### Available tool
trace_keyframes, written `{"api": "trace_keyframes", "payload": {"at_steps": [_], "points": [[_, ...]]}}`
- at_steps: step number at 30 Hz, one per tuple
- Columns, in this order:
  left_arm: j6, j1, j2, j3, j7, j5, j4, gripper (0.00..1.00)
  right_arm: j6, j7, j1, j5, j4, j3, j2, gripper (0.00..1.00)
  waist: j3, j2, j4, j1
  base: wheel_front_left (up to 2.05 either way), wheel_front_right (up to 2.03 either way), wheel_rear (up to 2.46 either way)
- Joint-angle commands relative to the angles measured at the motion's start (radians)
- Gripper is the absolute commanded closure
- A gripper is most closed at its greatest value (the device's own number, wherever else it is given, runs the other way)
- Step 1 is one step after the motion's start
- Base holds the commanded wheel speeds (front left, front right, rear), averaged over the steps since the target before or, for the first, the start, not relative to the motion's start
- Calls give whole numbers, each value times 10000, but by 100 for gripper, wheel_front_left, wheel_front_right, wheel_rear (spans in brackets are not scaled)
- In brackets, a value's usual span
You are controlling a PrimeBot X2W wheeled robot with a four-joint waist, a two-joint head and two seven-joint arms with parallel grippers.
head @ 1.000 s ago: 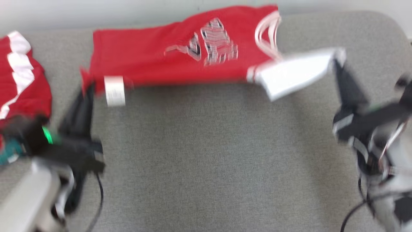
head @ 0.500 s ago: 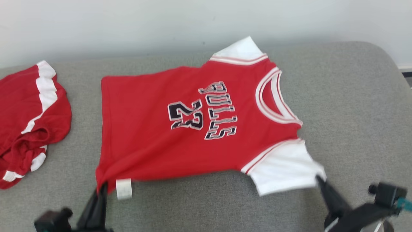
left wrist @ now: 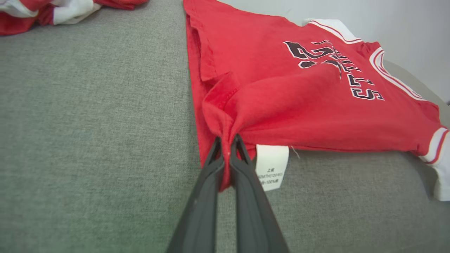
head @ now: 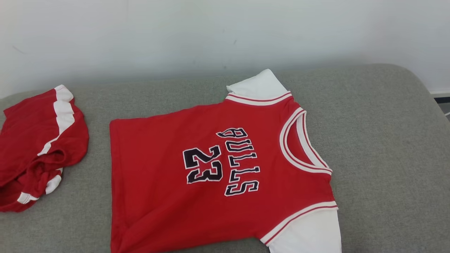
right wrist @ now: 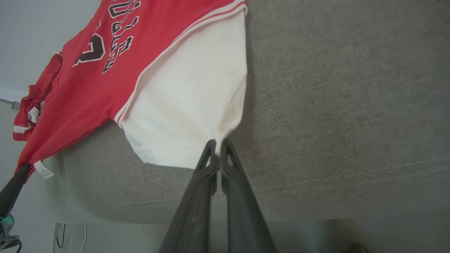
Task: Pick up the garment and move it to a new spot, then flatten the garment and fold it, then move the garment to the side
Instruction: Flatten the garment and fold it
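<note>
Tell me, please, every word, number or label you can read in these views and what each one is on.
"BULLS": dark, white-edged letters on the chest of the red jersey.
"23": the same lettering, beside that word on the jersey.
"100%": the bottom line of the white care tag at the jersey's hem; its other lines are too small to read.

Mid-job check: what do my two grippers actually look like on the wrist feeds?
They look alike. The left gripper has two long, matte dark-grey fingers that taper to thin tips, each with a slim triangular cut-out just below the tip. The right gripper has the same shape and colour. The finger surfaces are plain and unmarked.
</note>
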Motion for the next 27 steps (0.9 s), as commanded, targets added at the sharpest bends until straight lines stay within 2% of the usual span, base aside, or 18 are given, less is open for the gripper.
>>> {"api": "trace_keyframes", "payload": {"at_steps": [1, 9, 14, 22, 27], "points": [[-18, 169, 32, 47, -41, 89, 51, 100, 4, 20, 96, -19, -45, -30, -8, 100, -55, 1, 60, 1, 0, 0, 0], [-204, 270, -177, 419, -37, 589, 352, 100, 4, 937, 760, 172, -377, 121, 126, 100, -64, 1, 184, 1, 0, 0, 0], [-269, 197, -243, 776, -37, 873, 320, 100, 4, 582, 813, 92, -761, 150, 231, 100, 53, 1, 135, 1, 0, 0, 0], [-366, -333, -177, 975, -37, 1472, -170, 100, 4, -2, -622, -181, -1912, -359, 116, 100, 347, 1, 6, 1, 0, 0, 0], [-429, -988, -19, 866, 104, 1658, -472, 100, 4, 209, -1706, -640, -1860, -784, 175, 100, 436, 1, 79, 1, 0, 0, 0]]}}
